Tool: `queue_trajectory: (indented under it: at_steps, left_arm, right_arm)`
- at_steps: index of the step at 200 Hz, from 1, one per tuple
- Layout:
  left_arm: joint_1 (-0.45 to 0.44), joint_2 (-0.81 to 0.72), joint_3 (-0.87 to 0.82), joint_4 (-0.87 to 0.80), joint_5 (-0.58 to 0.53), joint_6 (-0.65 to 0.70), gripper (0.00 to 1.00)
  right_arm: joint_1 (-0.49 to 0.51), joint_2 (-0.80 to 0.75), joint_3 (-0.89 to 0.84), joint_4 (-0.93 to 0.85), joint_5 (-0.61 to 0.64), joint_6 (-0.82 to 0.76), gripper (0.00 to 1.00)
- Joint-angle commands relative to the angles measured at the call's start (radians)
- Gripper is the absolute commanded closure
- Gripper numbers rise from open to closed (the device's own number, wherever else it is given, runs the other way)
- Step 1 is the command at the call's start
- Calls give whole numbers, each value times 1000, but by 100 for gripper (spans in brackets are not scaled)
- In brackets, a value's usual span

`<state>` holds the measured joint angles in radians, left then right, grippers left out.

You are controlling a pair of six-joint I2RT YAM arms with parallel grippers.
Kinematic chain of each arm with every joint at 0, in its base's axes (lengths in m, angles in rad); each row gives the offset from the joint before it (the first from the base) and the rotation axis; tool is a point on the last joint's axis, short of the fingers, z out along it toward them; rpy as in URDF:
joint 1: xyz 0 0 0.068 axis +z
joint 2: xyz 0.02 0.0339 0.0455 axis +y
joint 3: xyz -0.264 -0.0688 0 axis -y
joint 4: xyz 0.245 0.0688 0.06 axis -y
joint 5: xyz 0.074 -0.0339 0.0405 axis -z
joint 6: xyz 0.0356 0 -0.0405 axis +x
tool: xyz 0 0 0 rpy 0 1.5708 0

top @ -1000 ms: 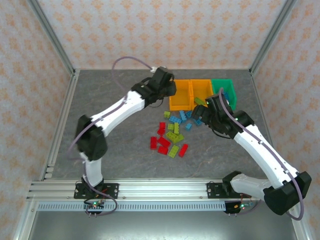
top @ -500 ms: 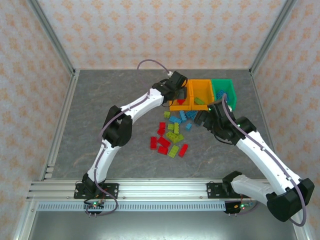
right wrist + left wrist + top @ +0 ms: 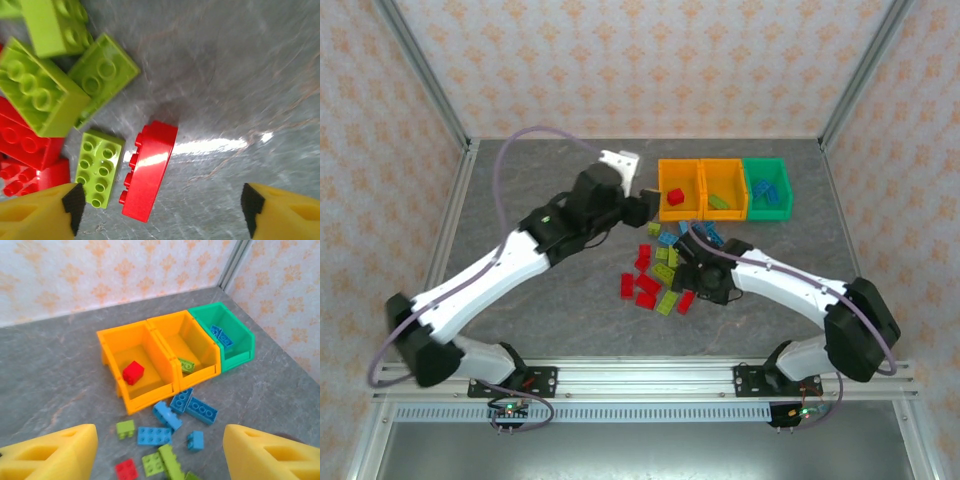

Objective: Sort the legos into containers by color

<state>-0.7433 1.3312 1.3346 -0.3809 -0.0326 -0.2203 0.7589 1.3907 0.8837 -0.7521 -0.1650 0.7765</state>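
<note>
Three containers stand in a row at the back: a left orange bin [image 3: 667,213] [image 3: 150,397] with one red lego [image 3: 675,196] [image 3: 133,372], a middle orange bin [image 3: 723,166] [image 3: 200,377] with a lime lego [image 3: 186,365], and a green bin [image 3: 766,165] [image 3: 240,355] with blue legos [image 3: 221,336]. Loose legos [image 3: 660,275] in red, lime and blue lie in front of them. My left gripper [image 3: 646,206] [image 3: 160,455] is open and empty, just left of the left orange bin. My right gripper [image 3: 692,284] [image 3: 160,212] hangs open low over the pile, a red lego [image 3: 150,170] on its side between its fingers, untouched.
Beside that red lego lies a lime brick [image 3: 100,167], with more lime and red ones to its left. Blue bricks [image 3: 186,407] lie right in front of the orange bins. Metal frame rails [image 3: 450,230] and papered walls border the grey table.
My left gripper opened over the left orange bin, left a red lego inside it, and drew back to the left. My right arm swung from in front of the middle orange bin down to the pile's near side.
</note>
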Motion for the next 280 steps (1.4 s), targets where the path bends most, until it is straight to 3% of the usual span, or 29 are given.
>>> queue_trajectory:
  at_steps: [1,19,39,74,88,136,166,190,203,226,247,259,280]
  left_arm:
    - [11,-99,-124,-9,-30,177,32]
    - [10,-186,-211,1,-27,287,27]
    - [10,-241,-280,1,48,432,18]
    - [10,-282,-373,58,56,547,10]
    - [11,-289,-393,69,45,570,9]
    - [12,-312,-429,89,10,602,8]
    - [12,-337,-428,78,72,619,7]
    - [12,-340,-416,37,178,649,5]
    - [11,-337,-407,23,213,654,3]
    - [11,-329,-390,-2,214,666,2]
    - [12,-331,-386,-24,177,687,1]
    - [13,-338,-392,-24,147,694,0]
    - [15,-349,-404,-12,126,699,0]
  right_arm:
    - [8,28,-62,118,-48,70,24]
    - [8,81,-86,162,-73,62,30]
    - [8,151,-59,133,-50,34,37]
    - [8,126,-49,82,51,45,74]
    - [8,71,-38,56,97,43,82]
    - [-62,-73,73,-26,235,-19,84]
    - [-176,-47,211,62,363,-203,85]
    - [-218,142,419,145,463,-436,88]
    - [-240,289,563,138,450,-513,89]
    - [-276,538,808,104,398,-548,87]
    - [-305,719,1016,52,446,-565,85]
    - [-320,787,1108,21,456,-569,79]
    - [-333,819,1211,-44,424,-580,52]
